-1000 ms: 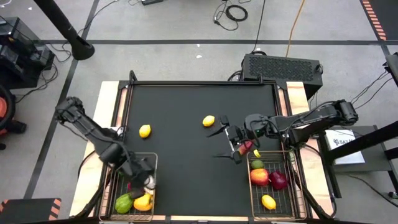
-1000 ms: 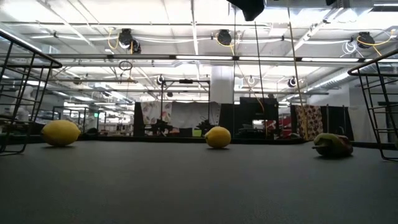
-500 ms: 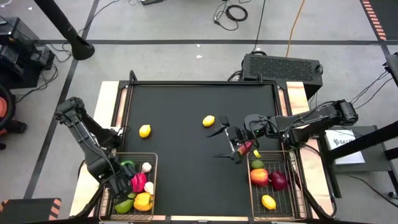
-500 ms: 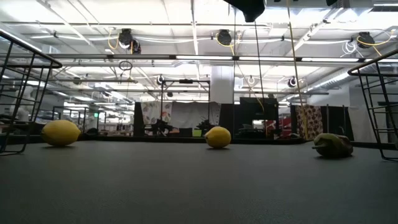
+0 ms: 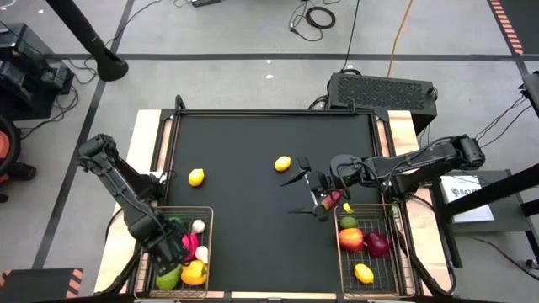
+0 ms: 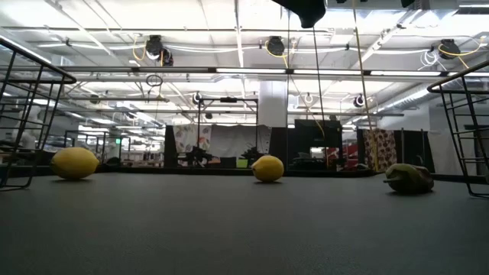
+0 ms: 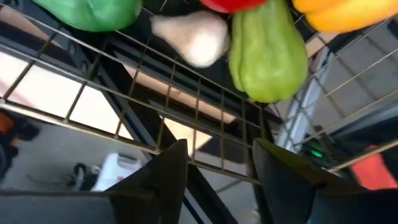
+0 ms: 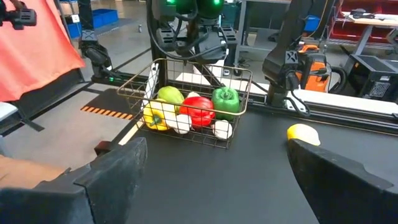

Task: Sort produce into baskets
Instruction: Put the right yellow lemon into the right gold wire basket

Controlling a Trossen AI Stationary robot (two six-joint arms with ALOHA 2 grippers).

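Left gripper (image 5: pixel 173 250) stands released over the left basket (image 5: pixel 208 252); right gripper (image 5: pixel 305 195) waits spread wide beside the right basket (image 5: pixel 396 252).

In the left wrist view the two dark fingers (image 7: pixel 163 171) are apart with nothing between them, just above the basket wire, and a green pepper (image 7: pixel 93 11), a white garlic bulb (image 7: pixel 194 34) and a pale green piece (image 7: pixel 267 53) lie close in front. The left basket also holds a red pepper (image 8: pixel 198 109) and a yellow pepper (image 5: pixel 194 273). The right basket holds a red apple (image 5: pixel 350 239), a dark red piece (image 5: pixel 378 244) and a lemon (image 5: pixel 364 273). Two lemons are on the black table (image 5: pixel 253 236): one (image 5: pixel 196 177) near its left edge, the other (image 5: pixel 283 163) near the middle, close to the right gripper. A small reddish piece (image 5: pixel 333 200) lies on the table just beside the right basket.
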